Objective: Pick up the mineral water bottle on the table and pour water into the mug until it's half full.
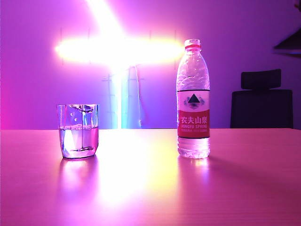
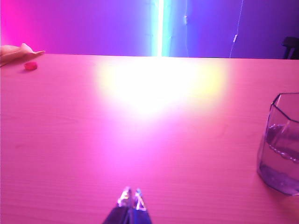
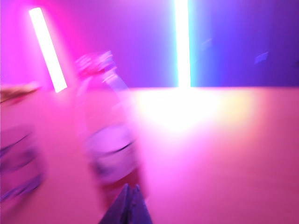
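Right by shut right end effector [image 3: 130, 189]: bottle [image 3: 110, 140], untouched.

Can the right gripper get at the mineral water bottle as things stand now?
Probably yes: the mineral water bottle stands upright just beyond the right gripper with nothing between them. But the jaws are shut and must open first.
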